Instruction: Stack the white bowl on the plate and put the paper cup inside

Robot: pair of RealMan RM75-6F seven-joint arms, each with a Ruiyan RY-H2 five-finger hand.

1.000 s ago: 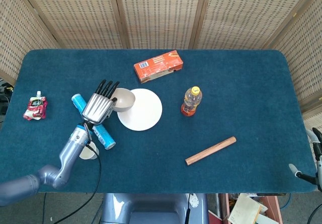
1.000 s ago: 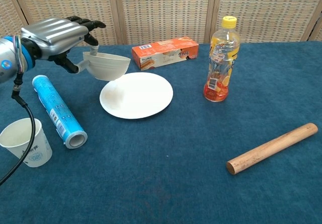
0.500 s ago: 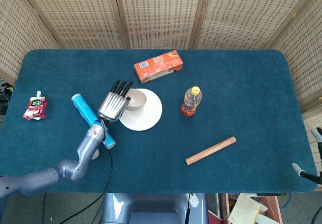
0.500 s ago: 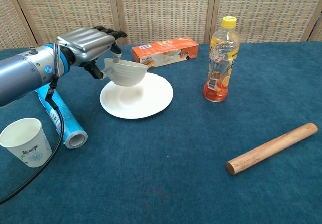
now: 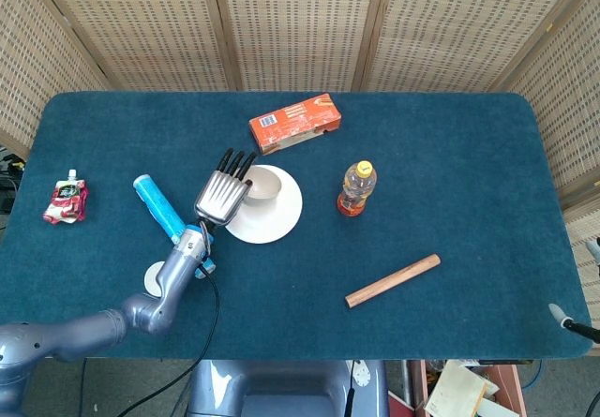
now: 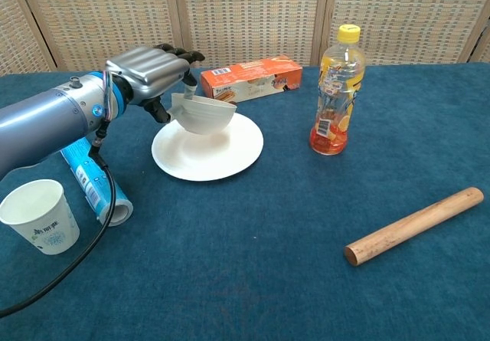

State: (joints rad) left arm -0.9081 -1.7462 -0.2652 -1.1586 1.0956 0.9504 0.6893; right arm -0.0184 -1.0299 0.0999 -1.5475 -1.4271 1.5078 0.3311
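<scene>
Since 1 second ago the left hand (image 6: 149, 71) has carried the white bowl (image 6: 205, 113) from the left edge of the plate (image 6: 230, 149) to a place over the plate, a little left of its middle and toward its far side. The fingers are closed on the left rim of the bowl, with the thumb outside it, and the bowl is tilted slightly. In the chest view the bowl's bottom is very close to the plate, but I cannot tell if it touches. In the head view the bowl (image 5: 263, 186) sits over the upper part of the plate (image 5: 277, 220), beside the hand (image 5: 223, 197).

The paper cup (image 6: 40, 216) stands upright near the front left of the table (image 6: 253, 280), just beside the blue tube (image 6: 93, 185). An orange box (image 6: 251, 79), a juice bottle (image 6: 335, 92) and a wooden stick (image 6: 413, 226) have not moved. A small pouch (image 5: 65, 198) lies far left. The right hand is only partly visible, at the right edge of the head view.
</scene>
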